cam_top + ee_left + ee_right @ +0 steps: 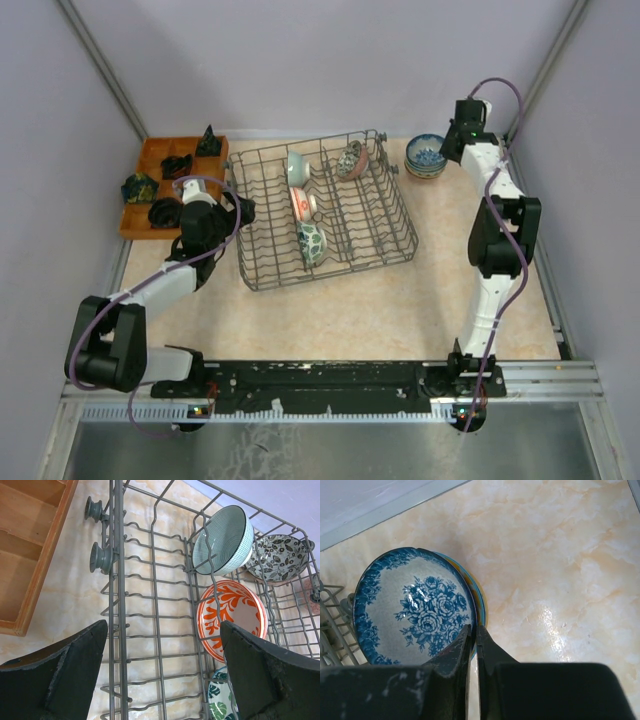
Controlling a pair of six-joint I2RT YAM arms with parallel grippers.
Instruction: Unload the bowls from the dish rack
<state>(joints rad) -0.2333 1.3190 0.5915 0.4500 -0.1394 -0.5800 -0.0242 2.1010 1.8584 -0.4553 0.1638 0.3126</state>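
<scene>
The right claw [473,629] is pinched onto the near rim of a glossy blue-and-white bowl [415,610] with a rose pattern. This bowl tops a stack of bowls [482,607] right of centre on the marbled beige worktop [560,570].

The left claw [165,672] is spread wide and holds nothing, its dark fingers at the frame's lower corners over the grey wire dish rack [118,605]. Propped among the tines at right are a ribbed pale green bowl [222,540], a leaf-patterned bowl [277,557], an orange-and-white bowl [231,617] and, at the bottom edge, a green-leaf bowl [220,700].
</scene>
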